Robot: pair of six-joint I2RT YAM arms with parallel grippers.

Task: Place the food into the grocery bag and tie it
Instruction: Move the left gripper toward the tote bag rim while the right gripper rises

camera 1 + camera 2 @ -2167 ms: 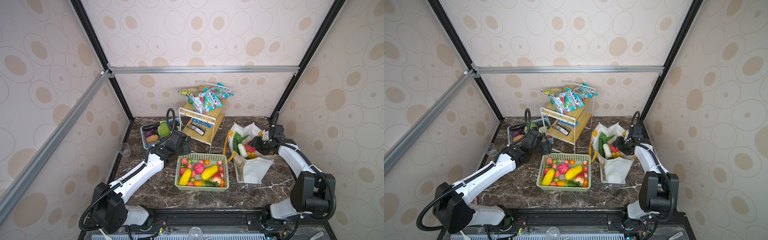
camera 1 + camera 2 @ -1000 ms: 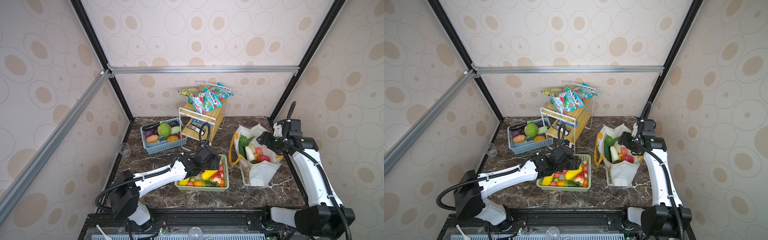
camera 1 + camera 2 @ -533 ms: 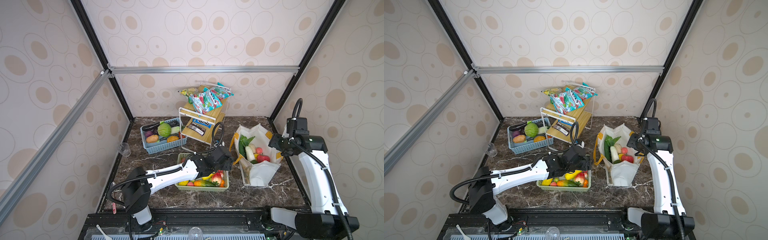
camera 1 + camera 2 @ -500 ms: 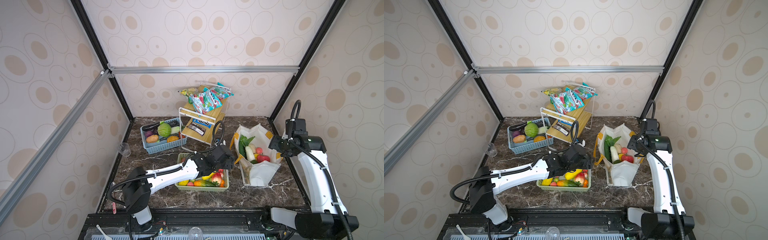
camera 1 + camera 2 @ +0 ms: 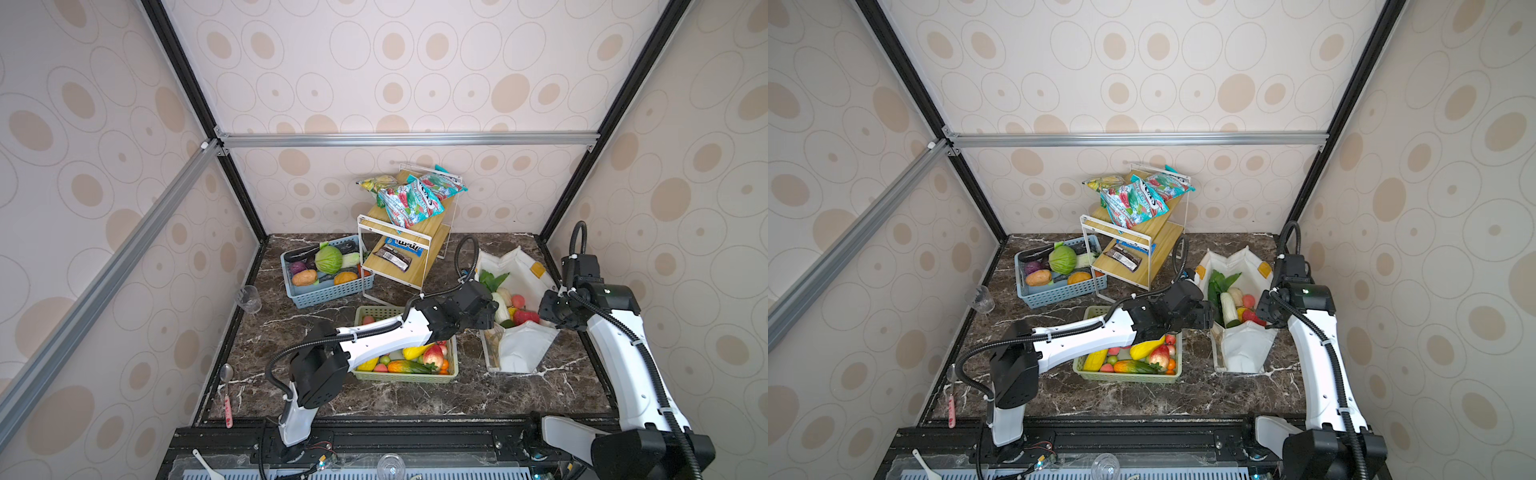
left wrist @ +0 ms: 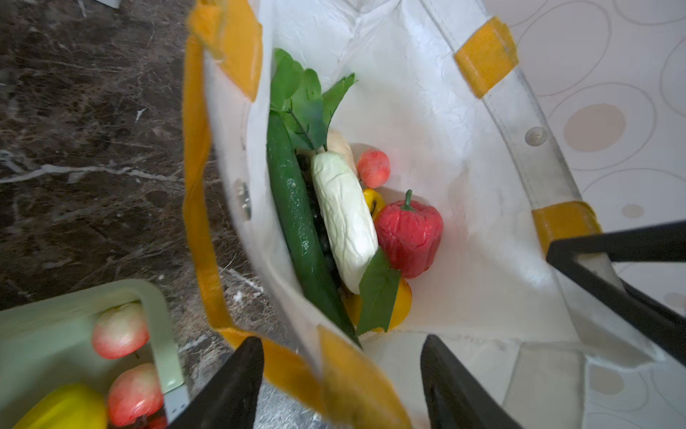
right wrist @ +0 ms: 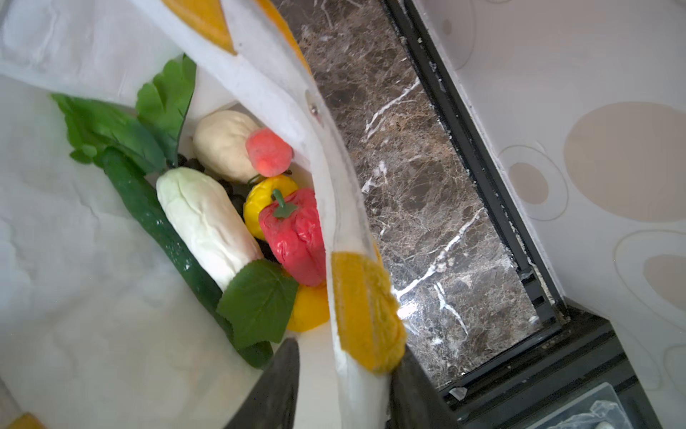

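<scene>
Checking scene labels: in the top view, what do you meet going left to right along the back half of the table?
Clear plastic cup → blue plastic lattice basket → two-tier wooden rack with white wire frame → white soft tote bag with yellow patches.

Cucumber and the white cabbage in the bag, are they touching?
Not touching. The left wrist view shows the cucumber lying beside the white cabbage, with a narrow gap between them.
</scene>
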